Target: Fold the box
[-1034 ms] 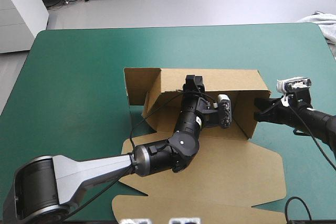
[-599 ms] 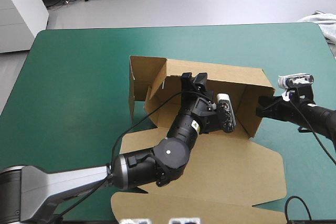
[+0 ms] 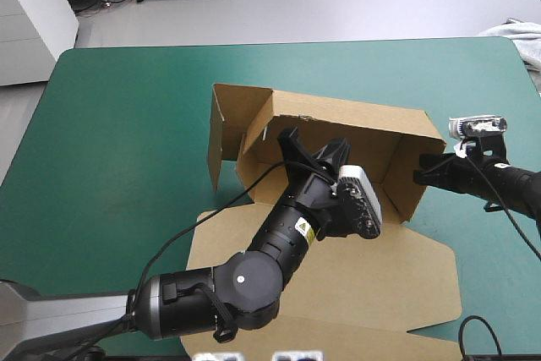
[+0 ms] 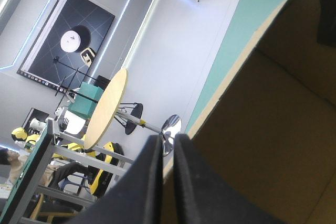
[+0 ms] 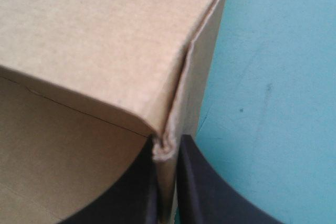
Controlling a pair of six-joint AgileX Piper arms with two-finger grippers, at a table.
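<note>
The brown box point(image 3: 385, 137) has turned on the table point(image 3: 127, 124): its raised back wall's left end swung toward the far edge, its right end toward the right edge. The left gripper point(image 4: 166, 139) has lifted and tilted upward. The right gripper point(image 5: 167, 148) shifted slightly rightward.

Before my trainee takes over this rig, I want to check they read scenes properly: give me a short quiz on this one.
1. True or false: the box lies completely flat, no walls raised.
2. Which gripper pinches the box's end wall on the robot's right?
3. The lid is: A lying flat, B standing upright, C folded over the tray.
Key: 1 false, walls are up. 2 the right gripper, shut on that wall's corner. 3 A.
</note>
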